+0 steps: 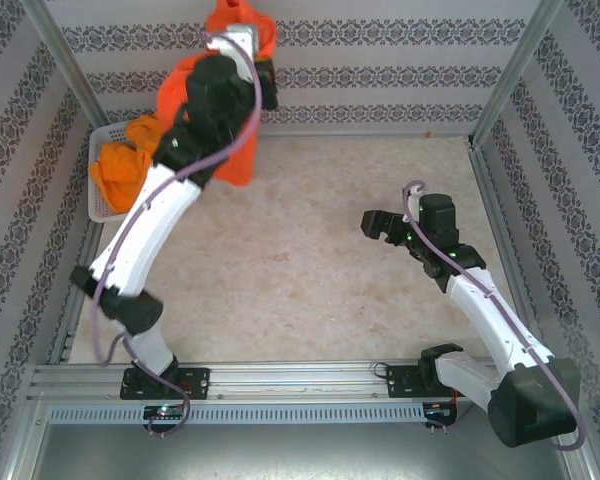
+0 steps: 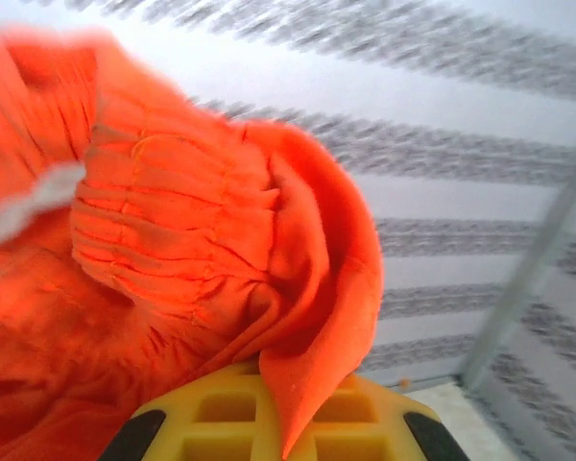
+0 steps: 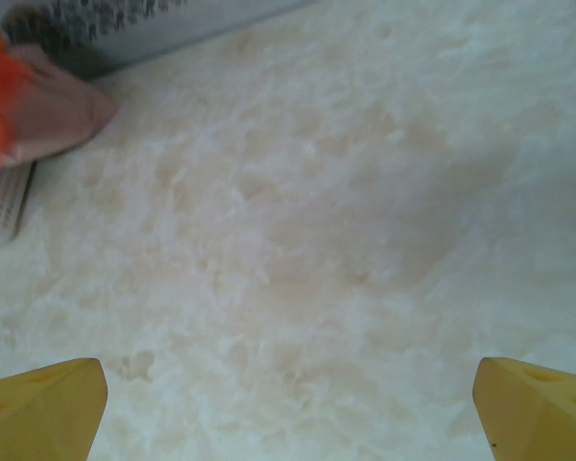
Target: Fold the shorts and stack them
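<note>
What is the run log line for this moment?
left tool: shut on red-orange shorts, held up beside basket | right tool: open, empty, over table | other shorts: in basket | stack: not started

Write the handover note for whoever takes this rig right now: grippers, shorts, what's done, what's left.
Left gripper: shut on the red-orange shorts, held high at the far left, cloth hanging free.
Right gripper: open, low over the bare table.
Yellow-orange shorts lie in the white basket; a dusty pink pair sits at its edge.
Done: one pair picked up.
Left: lay it flat, fold it, then fold and stack the rest.
</note>
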